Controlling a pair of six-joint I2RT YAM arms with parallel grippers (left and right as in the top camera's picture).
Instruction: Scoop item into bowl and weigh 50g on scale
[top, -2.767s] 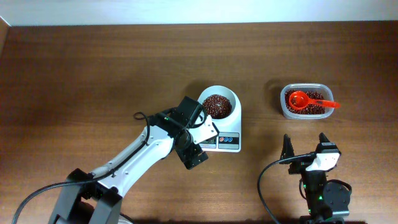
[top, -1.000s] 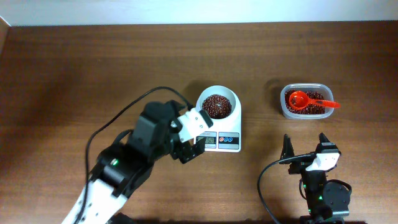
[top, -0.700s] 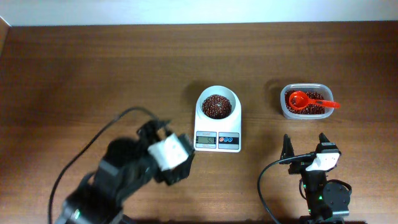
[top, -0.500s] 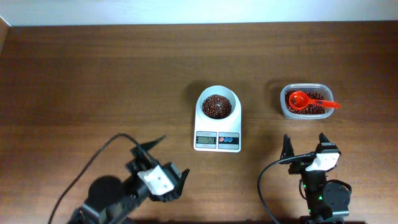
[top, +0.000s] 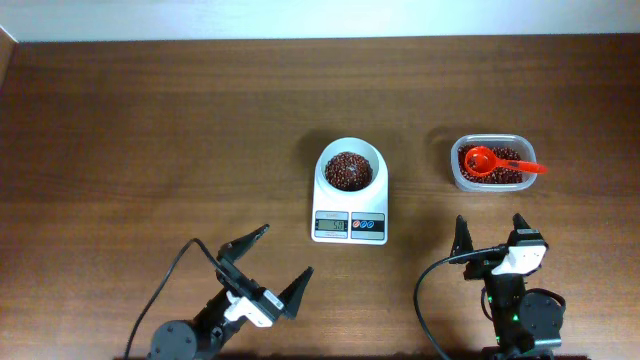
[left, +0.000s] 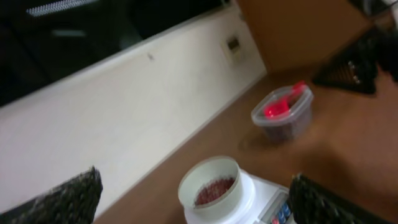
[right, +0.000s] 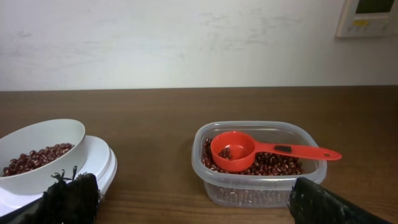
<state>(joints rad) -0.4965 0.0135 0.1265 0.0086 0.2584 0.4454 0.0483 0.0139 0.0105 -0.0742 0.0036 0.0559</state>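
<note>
Bench (top: 150, 120): a brown wooden top on which every task thing is carried, all in the middle and right half.
Left arm (top: 235, 305): still moving at the near edge, left of the scale and well apart from it; the left jaws are spread wide and nothing is held.
Right arm (top: 515, 290): placed at the near edge toward the right corner; the right jaws are spread wide, empty, and aimed at the far edge.
Scale (top: 349, 228): set mid-bench with its display turned to the near edge; the reading cannot be made out.
Tub (top: 453, 168): found straight beyond the right jaws, toward the far edge.
Bowl (top: 325, 160): seated on the scale's platform.
Scoop (top: 485, 160): laid in the tub on the beans, cup to the left, handle over the rim pointing at the right edge; its long axis is thus set crosswise to the right jaws' line of approach.
Beans (top: 349, 171): a heap is already held in the bowl; more are left in the tub.
Nearer arm: the right is judged far nearer the scoop, should topping up be needed.
</note>
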